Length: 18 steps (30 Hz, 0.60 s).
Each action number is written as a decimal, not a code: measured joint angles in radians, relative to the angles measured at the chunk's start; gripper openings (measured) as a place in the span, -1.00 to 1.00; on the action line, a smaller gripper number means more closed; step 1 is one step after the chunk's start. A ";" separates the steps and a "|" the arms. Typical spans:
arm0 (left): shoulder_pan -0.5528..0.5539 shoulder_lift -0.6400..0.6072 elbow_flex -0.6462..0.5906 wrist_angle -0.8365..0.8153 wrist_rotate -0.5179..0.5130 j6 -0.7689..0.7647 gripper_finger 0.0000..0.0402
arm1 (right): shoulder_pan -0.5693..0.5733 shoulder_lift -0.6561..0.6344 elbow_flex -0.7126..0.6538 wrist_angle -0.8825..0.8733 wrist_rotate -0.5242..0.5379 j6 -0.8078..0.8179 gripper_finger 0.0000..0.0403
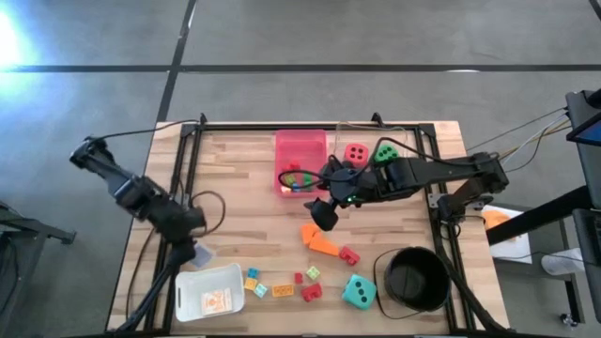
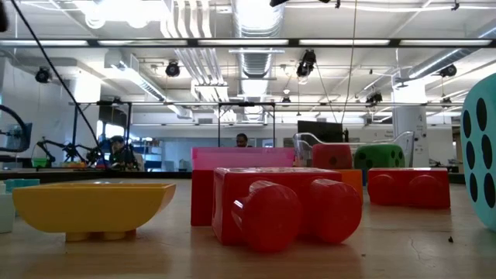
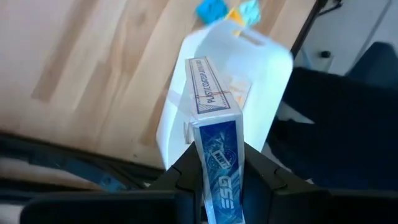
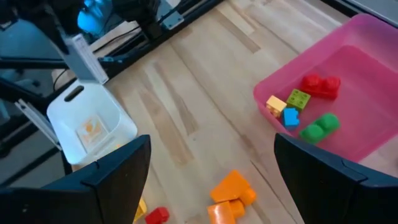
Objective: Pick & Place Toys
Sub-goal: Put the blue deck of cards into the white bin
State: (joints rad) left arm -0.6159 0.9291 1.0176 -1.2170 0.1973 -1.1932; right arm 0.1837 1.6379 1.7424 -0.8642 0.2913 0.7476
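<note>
The blue card deck point(image 3: 216, 149) is pinched tight in the left gripper point(image 3: 217, 186), just above the white bin point(image 1: 208, 291) at the near left corner. If released crooked, I reckon it would catch the rim and fall off the table. The right gripper point(image 1: 324, 208) hangs wide open and empty, between the pink tray point(image 1: 300, 150) and the orange bricks point(image 1: 321, 240).

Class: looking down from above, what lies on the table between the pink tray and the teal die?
In the high view, between the pink tray and teal die lie orange bricks and a red brick.
</note>
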 joint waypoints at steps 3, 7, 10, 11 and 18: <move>-0.125 0.000 -0.024 0.036 -0.056 -0.131 -0.67 | 0.000 0.000 -0.002 0.001 0.000 0.011 0.63; -0.247 0.002 -0.064 0.119 -0.129 -0.296 -0.67 | 0.000 0.000 -0.011 -0.007 0.000 0.063 0.63; -0.317 0.003 -0.109 0.242 -0.199 -0.404 -0.67 | 0.000 0.000 -0.011 -0.045 0.000 0.122 0.63; -0.335 0.003 -0.127 0.290 -0.224 -0.435 -0.67 | 0.000 0.000 -0.012 -0.062 0.000 0.134 0.63; -0.374 0.041 -0.230 0.471 -0.296 -0.710 -0.67 | 0.039 0.000 -0.013 -0.163 0.000 0.136 0.63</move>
State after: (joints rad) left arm -0.9896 0.9696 0.7877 -0.7457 -0.0986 -1.9032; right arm 0.2223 1.6382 1.7294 -1.0270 0.2908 0.8834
